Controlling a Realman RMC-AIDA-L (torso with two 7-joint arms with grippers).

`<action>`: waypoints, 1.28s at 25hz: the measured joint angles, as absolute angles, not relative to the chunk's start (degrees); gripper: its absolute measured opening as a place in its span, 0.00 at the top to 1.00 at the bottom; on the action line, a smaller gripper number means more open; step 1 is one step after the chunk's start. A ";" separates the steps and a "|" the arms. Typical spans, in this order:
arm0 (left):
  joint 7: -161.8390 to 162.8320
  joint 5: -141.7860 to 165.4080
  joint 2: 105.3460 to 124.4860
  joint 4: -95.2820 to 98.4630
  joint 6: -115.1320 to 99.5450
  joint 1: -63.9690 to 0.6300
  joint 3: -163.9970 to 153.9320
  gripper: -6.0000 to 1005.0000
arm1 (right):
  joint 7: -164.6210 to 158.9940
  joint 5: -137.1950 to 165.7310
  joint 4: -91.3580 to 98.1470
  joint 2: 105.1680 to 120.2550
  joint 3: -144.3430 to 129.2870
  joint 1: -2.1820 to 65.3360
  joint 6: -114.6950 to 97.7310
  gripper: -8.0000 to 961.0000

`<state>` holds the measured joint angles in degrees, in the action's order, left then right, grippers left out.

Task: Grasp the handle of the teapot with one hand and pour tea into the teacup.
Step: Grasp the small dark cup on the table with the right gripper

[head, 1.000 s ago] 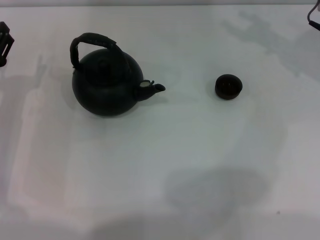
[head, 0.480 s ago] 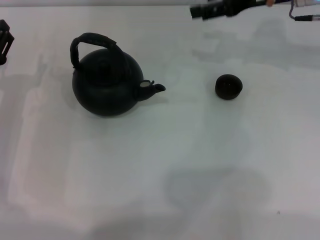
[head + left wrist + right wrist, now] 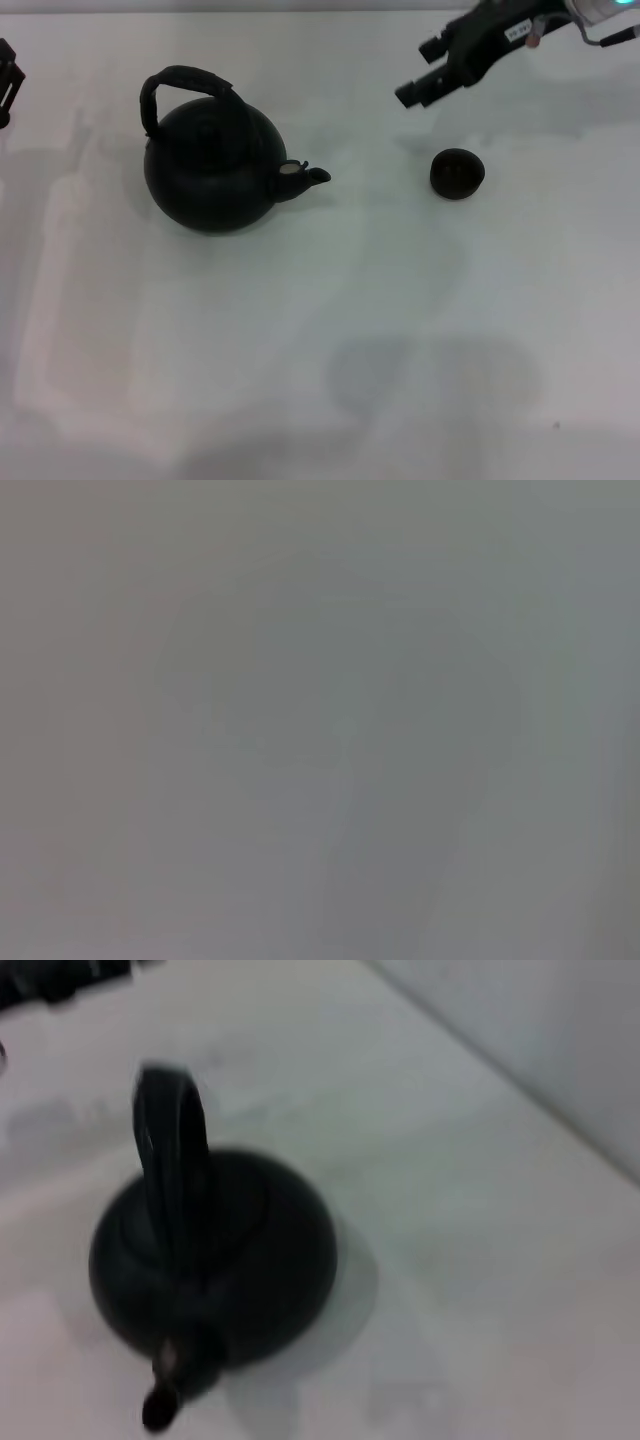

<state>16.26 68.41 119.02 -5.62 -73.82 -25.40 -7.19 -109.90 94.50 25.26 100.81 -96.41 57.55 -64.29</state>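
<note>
On the worktop (image 3: 300, 350), toward our left, we see the teapot (image 3: 210, 170) upright with its spout aimed at the teacup (image 3: 457, 173), which sits well apart on our right. Its handle (image 3: 185, 85) arches free over the lid, nothing touching it. Half a second ago the right pincer (image 3: 424, 72) was only poking in along the far edge; now it reaches lower and closer, above and behind the teacup, fingers spread and empty, and its wrist camera already frames the teapot (image 3: 215, 1260) and handle (image 3: 170, 1160). We judge the reach for the teacup is just starting, no grasp or pour yet. Left pincer (image 3: 6, 75) sits parked at the far left edge; we cannot tell its state.
</note>
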 joint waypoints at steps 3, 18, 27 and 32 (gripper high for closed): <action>16.51 68.39 119.00 -5.62 -73.82 -25.44 -7.05 0.12 | -113.70 100.41 26.92 101.89 -96.42 57.87 -64.55 0.14; 17.93 68.20 118.91 -5.45 -73.83 -25.49 -6.94 0.12 | -122.55 120.95 34.60 108.61 -96.23 59.20 -66.61 0.14; 17.93 68.18 118.92 -5.35 -73.83 -25.49 -6.94 0.12 | -126.67 133.51 35.14 113.20 -96.23 62.18 -67.13 0.14; 17.94 68.11 118.97 -5.05 -73.83 -25.49 -6.95 0.12 | -127.24 138.52 35.28 114.99 -96.26 63.05 -67.16 0.14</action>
